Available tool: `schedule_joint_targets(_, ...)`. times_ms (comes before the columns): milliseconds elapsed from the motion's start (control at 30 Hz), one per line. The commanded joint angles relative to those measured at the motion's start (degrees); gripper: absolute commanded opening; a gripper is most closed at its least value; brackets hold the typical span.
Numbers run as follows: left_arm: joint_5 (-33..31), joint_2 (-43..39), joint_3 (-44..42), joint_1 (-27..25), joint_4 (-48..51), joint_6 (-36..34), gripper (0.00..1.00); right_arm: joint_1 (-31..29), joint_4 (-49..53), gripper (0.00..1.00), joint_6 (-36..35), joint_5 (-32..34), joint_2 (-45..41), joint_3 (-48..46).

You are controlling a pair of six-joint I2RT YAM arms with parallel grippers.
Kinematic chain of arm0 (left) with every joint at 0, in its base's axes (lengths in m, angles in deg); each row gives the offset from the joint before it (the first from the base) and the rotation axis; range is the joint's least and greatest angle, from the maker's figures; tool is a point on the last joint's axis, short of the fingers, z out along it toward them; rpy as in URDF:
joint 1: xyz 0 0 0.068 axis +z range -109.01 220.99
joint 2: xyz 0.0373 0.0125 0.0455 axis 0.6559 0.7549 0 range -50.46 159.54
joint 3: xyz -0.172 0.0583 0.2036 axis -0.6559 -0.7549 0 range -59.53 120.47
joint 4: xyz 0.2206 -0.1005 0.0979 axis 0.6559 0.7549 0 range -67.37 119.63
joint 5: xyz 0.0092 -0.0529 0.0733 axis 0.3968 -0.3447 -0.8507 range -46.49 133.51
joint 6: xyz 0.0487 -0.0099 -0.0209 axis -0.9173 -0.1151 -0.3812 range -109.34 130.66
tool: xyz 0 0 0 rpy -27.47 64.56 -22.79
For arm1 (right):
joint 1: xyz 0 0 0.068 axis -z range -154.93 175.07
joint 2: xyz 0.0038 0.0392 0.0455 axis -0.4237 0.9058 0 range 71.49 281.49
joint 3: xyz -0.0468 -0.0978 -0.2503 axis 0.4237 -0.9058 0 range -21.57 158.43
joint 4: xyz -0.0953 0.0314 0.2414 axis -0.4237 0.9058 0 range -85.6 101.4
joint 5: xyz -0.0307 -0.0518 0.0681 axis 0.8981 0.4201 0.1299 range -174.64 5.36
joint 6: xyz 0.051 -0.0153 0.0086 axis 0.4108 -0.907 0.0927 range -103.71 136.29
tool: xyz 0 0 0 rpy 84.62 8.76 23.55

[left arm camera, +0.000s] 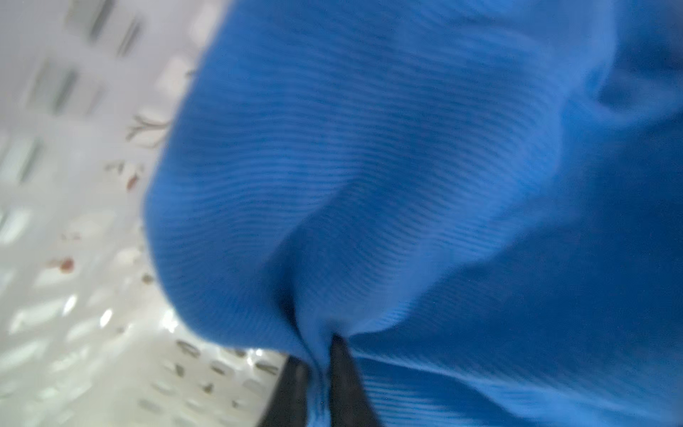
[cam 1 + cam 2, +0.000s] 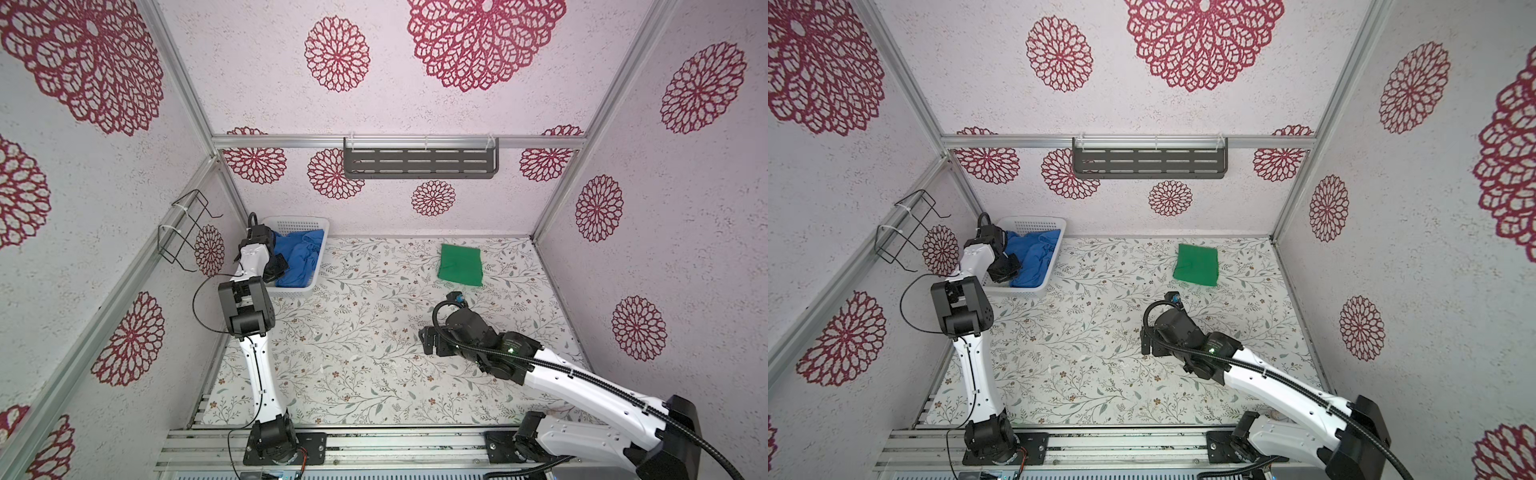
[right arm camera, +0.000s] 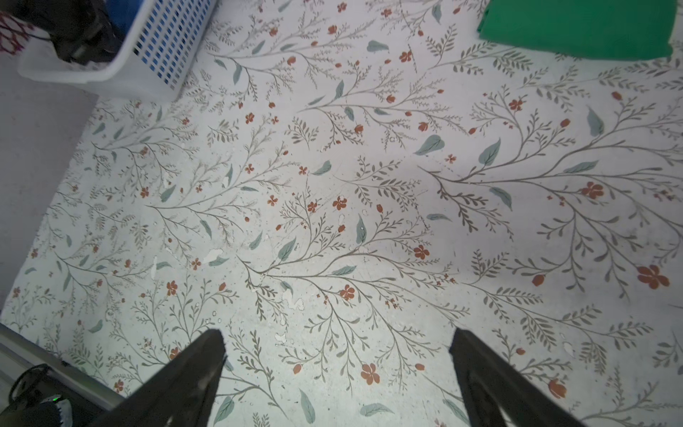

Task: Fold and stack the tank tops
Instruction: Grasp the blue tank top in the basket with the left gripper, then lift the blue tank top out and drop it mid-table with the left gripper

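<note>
The booth's walls carry big red medallions, and the tabletop [image 2: 353, 357] is printed with thin leafy sprigs. In both top views a white basket [image 2: 291, 226] sits at the table's back left corner, left of the frame's centre, with the blue tank top [image 2: 299, 253] crumpled inside it. The left gripper [image 1: 319, 364] is down in that basket. The left wrist view shows its dark fingers pinched together on a ridge of the blue cloth. The green tank top [image 2: 460, 265] lies folded into a neat rectangle right of centre, near the back wall and well apart from the basket. The right gripper [image 3: 338, 334] hovers over bare table, its jaws spread wide and empty.

To my eye the step in hand is fetching the second top: green looks done, blue is gripped but not yet out. Next it needs lifting clear of the basket rim and spreading flat mid-table, likely with the free arm helping. Then it can be folded and set on the green.

I count two tank tops, one basket and two grippers.
</note>
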Motion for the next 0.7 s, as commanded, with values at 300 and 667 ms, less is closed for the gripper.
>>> schedule_joint_targets(300,4.6,-27.2,-7.2,-1.0,2.2,-2.6,0.0,11.2,-23.4,0.99,5.0,-11.0,-16.9,-19.0)
schedule_joint_targets(667,-3.5,-52.2,-4.3,-15.7,10.2,-3.5,0.0,12.6,-18.9,0.98,-11.9,-15.6,-0.4,-4.6)
